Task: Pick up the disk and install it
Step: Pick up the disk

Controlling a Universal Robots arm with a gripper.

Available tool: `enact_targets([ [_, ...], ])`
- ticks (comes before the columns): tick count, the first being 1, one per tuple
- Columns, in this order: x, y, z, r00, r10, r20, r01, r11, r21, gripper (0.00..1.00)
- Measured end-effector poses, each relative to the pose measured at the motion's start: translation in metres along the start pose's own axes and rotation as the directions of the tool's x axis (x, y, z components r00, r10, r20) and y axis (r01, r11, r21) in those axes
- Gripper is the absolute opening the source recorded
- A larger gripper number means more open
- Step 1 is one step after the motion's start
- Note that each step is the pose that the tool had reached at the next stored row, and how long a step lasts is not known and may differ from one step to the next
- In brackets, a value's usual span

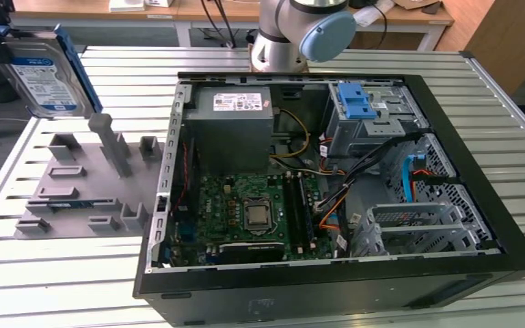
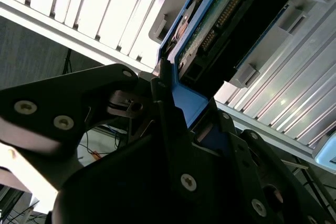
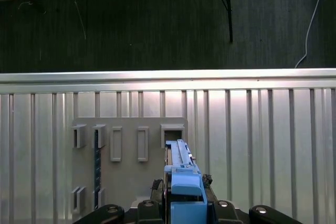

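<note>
Exterior view: the disk (image 1: 48,74) hung in the air, label facing the camera, above the grey fixture (image 1: 80,184) on the slatted table (image 1: 44,287). It was well apart from the open computer case (image 1: 481,137). The drive cage (image 1: 377,113) inside had loose cables (image 1: 354,178) near it.

Second wrist view: the gripper (image 2: 181,103) was clamped on the blue rail frame at one end of the disk (image 2: 220,19), one finger (image 2: 160,95) pressed against the plastic.

First wrist view: I saw the disk (image 3: 181,163) edge-on, with the fixture (image 3: 126,150) directly below it.

Risks, my judgement: the hold sat on plastic at one end, so the metal body could pivot or slip in the jaws during a fast swing. A tilted disk might jam at the cage mouth. The cables could snag the rail on the way in.
</note>
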State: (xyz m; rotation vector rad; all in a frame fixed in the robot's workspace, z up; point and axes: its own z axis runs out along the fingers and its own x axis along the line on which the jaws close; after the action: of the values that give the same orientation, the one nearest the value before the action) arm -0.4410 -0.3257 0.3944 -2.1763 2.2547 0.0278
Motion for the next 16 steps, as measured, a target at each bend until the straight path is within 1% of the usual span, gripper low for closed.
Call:
enact_targets([
  [16, -0.0001, 0.0001, -0.007, 1.0, 0.0, 0.0001, 0.0, 1.0, 0.0001, 0.37],
])
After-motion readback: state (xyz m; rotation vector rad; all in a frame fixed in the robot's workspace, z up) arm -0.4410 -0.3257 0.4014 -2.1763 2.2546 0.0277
